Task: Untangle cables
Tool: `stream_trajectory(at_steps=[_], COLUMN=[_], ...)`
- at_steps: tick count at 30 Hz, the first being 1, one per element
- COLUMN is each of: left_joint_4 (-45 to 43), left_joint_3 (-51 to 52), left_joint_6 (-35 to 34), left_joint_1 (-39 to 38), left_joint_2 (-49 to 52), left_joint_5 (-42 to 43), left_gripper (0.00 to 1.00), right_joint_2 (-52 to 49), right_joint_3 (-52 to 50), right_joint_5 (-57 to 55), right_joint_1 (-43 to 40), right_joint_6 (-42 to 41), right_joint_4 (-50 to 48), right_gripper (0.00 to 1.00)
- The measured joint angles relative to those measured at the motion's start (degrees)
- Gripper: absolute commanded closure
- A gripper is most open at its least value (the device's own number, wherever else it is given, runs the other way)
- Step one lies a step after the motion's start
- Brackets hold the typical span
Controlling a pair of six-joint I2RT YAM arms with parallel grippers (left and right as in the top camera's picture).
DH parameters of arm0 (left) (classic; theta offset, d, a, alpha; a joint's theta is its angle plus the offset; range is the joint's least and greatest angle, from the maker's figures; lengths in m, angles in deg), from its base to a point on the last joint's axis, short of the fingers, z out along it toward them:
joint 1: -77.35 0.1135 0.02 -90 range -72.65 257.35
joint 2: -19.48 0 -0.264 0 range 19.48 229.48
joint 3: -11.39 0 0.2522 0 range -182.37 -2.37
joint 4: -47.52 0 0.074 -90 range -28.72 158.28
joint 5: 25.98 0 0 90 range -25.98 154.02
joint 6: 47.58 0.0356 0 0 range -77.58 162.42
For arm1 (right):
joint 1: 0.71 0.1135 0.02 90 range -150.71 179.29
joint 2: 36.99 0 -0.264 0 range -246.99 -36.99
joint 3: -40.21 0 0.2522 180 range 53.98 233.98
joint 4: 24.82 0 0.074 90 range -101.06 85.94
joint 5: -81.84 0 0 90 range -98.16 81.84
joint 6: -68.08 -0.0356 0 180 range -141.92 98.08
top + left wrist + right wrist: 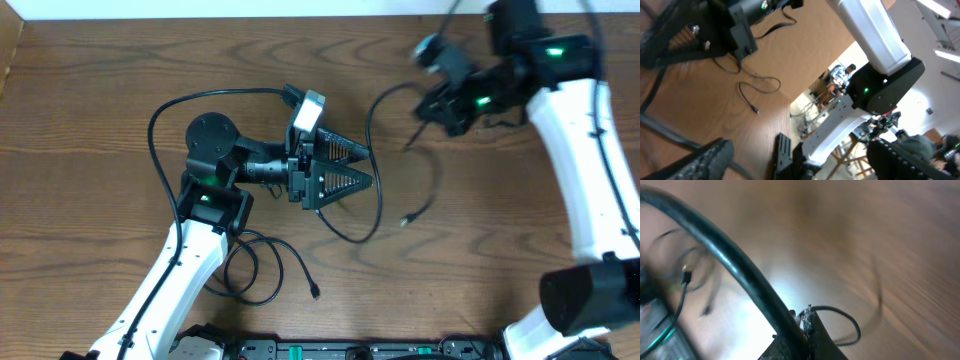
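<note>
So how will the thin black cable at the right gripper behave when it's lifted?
Probably floppy: the cable lies in loose curves across the table. Likely light, since it is very thin. With the right gripper shut on one part, the rest would probably sag and trail rather than lift whole.

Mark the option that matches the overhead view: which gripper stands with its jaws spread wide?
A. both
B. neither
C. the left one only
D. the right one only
C: the left gripper has its two triangular fingers splayed apart above the table, while the right gripper is closed on a thin black cable.
</note>
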Motion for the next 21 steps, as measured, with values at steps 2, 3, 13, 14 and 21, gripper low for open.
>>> stream_trajectory(at_steps=[2, 3, 13, 14, 21], left_joint_4=[0.04, 0.02, 0.02, 0.02, 0.02], left_joint_3=[0.00, 0.00, 0.00, 0.00, 0.02], left_joint_6=[0.00, 0.00, 0.02, 0.02, 0.02], left_joint_1=[0.00, 0.00, 0.00, 0.00, 0.00], left_joint_2=[0.02, 0.02, 0.02, 0.02, 0.02], left_joint_5=[0.00, 0.00, 0.00, 0.00, 0.00], left_gripper=[0.07, 0.07, 0.07, 0.07, 0.07], right_joint_2=[2.38, 3.74, 16.79, 17.16, 16.09], right_joint_3=[0.09, 0.11, 1.77, 1.90, 2.01], right_joint_5=[-4.81, -6.69, -21.70, -22.34, -25.00], right_joint_1=[-2.64, -3.87, -15.23, -15.93, -22.03], right_joint_6=[-3.56, -4.94, -16.06, -16.46, -18.12], right_joint_4=[-1.90, -3.32, -21.20, -21.90, -24.04], right_gripper=[0.99, 0.99, 0.99, 0.99, 0.99])
